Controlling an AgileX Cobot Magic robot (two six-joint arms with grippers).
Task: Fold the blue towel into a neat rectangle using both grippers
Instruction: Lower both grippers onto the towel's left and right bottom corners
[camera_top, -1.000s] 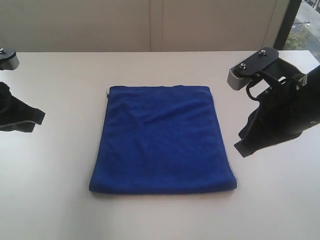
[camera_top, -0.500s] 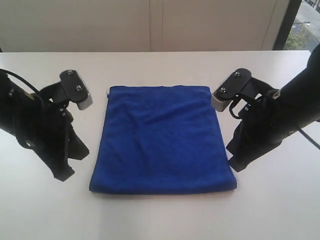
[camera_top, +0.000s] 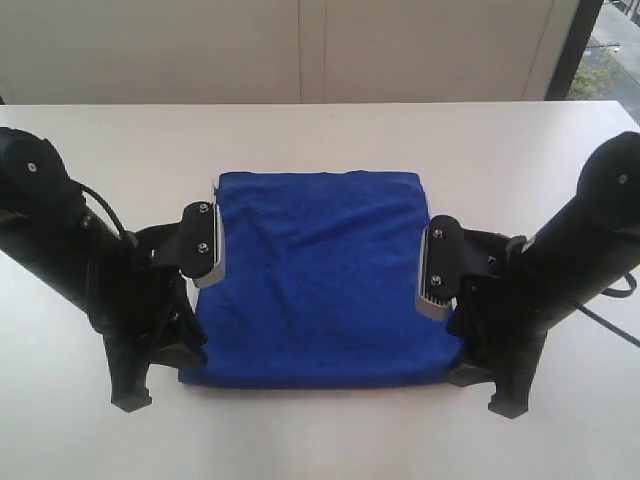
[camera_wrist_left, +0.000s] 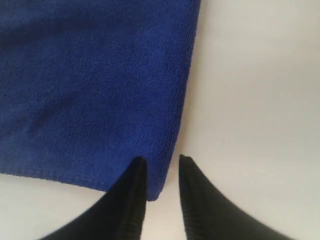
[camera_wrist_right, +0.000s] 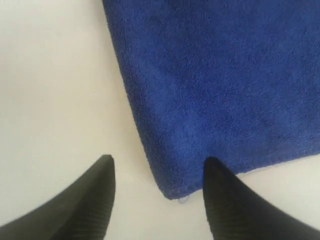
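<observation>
The blue towel (camera_top: 320, 270) lies flat on the white table (camera_top: 320, 440), folded into a squarish block with its fold along the near edge. My left gripper (camera_top: 158, 380) points down at the towel's near left corner. In the left wrist view this gripper (camera_wrist_left: 162, 159) is open by a narrow gap, and the towel (camera_wrist_left: 90, 90) corner sits between its black fingers. My right gripper (camera_top: 488, 392) stands at the near right corner. In the right wrist view it (camera_wrist_right: 160, 159) is open wide around the towel (camera_wrist_right: 220, 80) corner, where a small white tag (camera_wrist_right: 183, 200) peeks out.
Both black arms lean in from the sides, their grey wrist cameras (camera_top: 205, 245) (camera_top: 438, 268) hanging over the towel's side edges. A pale wall (camera_top: 300, 50) runs behind the table, with a window (camera_top: 605, 50) at the far right.
Both arms have swung in from the table's sides and come down at the towel's near corners. Their jaws have opened, the right wider than the left.
</observation>
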